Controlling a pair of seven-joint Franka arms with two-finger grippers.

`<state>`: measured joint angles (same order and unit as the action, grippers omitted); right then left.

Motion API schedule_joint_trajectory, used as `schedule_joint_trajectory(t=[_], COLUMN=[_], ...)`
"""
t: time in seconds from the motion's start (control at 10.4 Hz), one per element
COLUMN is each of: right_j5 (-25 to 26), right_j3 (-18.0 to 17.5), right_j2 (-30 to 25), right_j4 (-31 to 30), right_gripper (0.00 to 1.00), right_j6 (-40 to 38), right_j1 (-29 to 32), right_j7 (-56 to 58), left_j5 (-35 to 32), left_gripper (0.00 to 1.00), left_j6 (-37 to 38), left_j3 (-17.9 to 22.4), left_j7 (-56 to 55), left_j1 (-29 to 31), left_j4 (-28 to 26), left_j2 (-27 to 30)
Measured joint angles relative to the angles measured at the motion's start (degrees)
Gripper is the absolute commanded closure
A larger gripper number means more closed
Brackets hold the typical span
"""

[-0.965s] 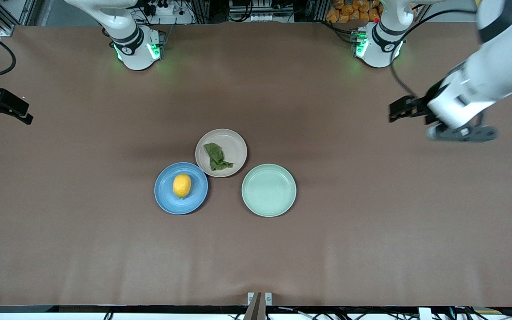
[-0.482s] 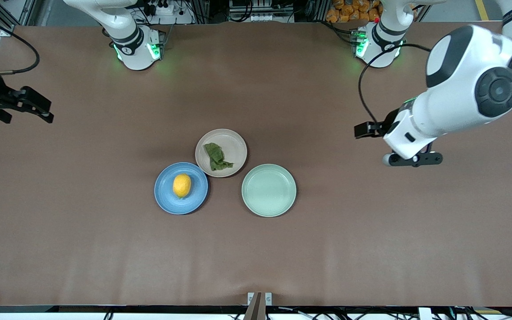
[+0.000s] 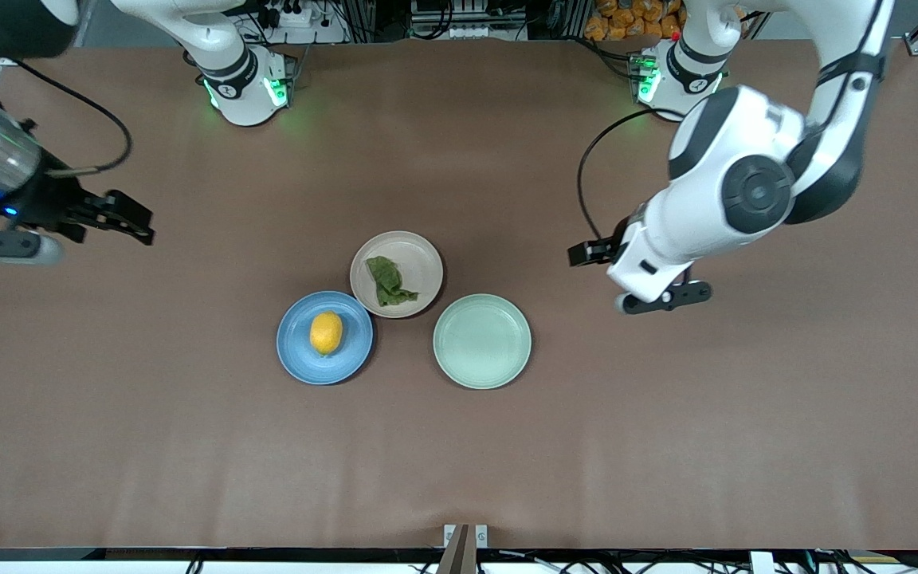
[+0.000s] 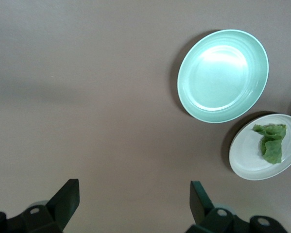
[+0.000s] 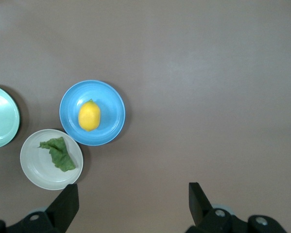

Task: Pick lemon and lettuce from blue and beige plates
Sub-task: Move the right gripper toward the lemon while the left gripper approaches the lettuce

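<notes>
A yellow lemon (image 3: pixel 326 332) lies on the blue plate (image 3: pixel 296 353). A green lettuce leaf (image 3: pixel 387 281) lies on the beige plate (image 3: pixel 421 265), which touches the blue plate's rim. My left gripper (image 3: pixel 588 253) is open and empty over bare table, toward the left arm's end from the plates. My right gripper (image 3: pixel 131 218) is open and empty over bare table toward the right arm's end. The left wrist view shows its open gripper (image 4: pixel 134 201), the lettuce (image 4: pixel 271 143) and the beige plate (image 4: pixel 245 158). The right wrist view shows its open gripper (image 5: pixel 133 204), the lemon (image 5: pixel 89 116), the blue plate (image 5: pixel 112 104) and the lettuce (image 5: pixel 58 154).
An empty light green plate (image 3: pixel 482 341) sits beside the other two, toward the left arm's end; it also shows in the left wrist view (image 4: pixel 223 76). Brown table cover all round the plates. Both arm bases stand along the table's edge farthest from the front camera.
Both arms have swung in from the table's ends toward the plates. The left arm moved farther. Both grippers stay open; the plates, lemon and lettuce have not moved.
</notes>
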<state>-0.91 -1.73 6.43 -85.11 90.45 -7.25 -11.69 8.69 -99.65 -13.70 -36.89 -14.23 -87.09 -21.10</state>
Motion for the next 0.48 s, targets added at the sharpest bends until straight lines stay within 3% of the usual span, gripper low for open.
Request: schedule_joint_trajectory(t=[0.48], right_j5=[0.0], right_j3=[0.0], right_j2=[10.7], right_j4=[-0.2], right_gripper=[0.0], right_j6=[5.2], right_j1=[-8.0], right_j7=[-0.5], left_j5=[0.0], left_gripper=[0.0], left_j6=[-8.9], left_j3=[0.1], left_j7=[-13.2], left_j1=[-7.4], left_j4=[0.1], left_j2=[-4.5])
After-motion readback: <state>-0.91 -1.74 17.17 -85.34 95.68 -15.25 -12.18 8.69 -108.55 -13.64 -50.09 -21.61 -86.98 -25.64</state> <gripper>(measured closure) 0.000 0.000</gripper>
